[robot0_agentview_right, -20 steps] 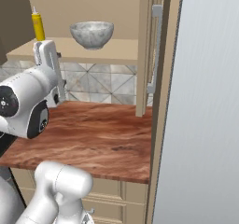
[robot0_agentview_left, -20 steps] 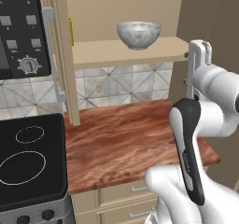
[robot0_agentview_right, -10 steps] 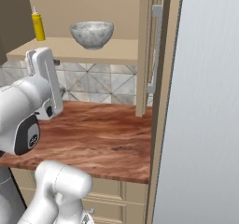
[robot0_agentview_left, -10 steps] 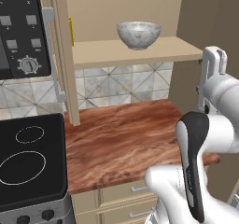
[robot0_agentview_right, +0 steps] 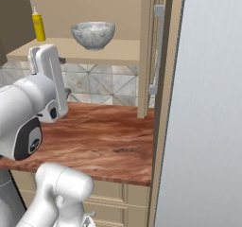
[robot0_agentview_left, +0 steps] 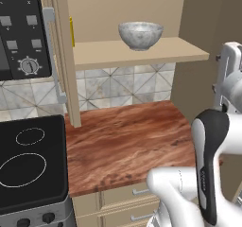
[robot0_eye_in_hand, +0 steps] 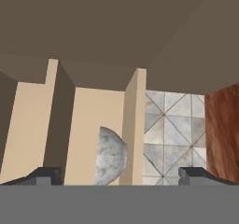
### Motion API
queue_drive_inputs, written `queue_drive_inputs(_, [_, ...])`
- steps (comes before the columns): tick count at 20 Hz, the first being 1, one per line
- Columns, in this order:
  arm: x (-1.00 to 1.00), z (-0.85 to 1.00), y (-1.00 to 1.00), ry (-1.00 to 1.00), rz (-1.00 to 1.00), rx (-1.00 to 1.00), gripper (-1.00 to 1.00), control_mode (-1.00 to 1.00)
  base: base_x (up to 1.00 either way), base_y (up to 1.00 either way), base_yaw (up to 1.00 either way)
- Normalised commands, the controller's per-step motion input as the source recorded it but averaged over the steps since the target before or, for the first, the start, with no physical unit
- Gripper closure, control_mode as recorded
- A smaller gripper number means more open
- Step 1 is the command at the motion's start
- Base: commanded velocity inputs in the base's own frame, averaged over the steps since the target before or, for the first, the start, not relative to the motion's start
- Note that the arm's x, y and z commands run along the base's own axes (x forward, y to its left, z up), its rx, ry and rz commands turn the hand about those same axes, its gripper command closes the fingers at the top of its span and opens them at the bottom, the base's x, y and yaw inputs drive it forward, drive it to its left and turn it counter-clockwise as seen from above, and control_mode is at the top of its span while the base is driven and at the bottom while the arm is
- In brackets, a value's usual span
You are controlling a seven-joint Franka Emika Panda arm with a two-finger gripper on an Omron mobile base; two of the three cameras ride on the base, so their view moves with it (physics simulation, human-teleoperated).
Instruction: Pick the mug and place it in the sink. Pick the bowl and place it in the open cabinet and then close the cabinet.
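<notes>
On the cabinet (robot0_agentview_left: 142,53) shelf sits the bowl (robot0_agentview_left: 140,35), looking rigid, heavy, slick and breakable; its rim is best pinched. Fingers (robot0_eye_in_hand: 46,175) spread, empty.

A yellow bottle (robot0_agentview_right: 38,26) stands above the wooden countertop (robot0_agentview_left: 127,141).

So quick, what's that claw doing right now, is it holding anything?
Claw: open, jaws wide apart, holding nothing. The bowl sits on the cabinet shelf, untouched.
</notes>
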Motion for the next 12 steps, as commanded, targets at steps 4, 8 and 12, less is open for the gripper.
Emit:
queue_drive_inputs(4, [-0.33, 0.10, -0.30, 0.00, 0.00, 0.01, -1.00, -1.00, 0.00, 0.00, 0.00])
queue_drive_inputs(8, [-0.36, 0.09, -0.19, -0.02, 0.00, 0.00, -1.00, -1.00, 0.00, 0.00, 0.00])
queue_drive_inputs(12, [-0.37, 0.08, -0.05, -0.06, 0.00, 0.00, -1.00, -1.00, 0.00, 0.00, 0.00])
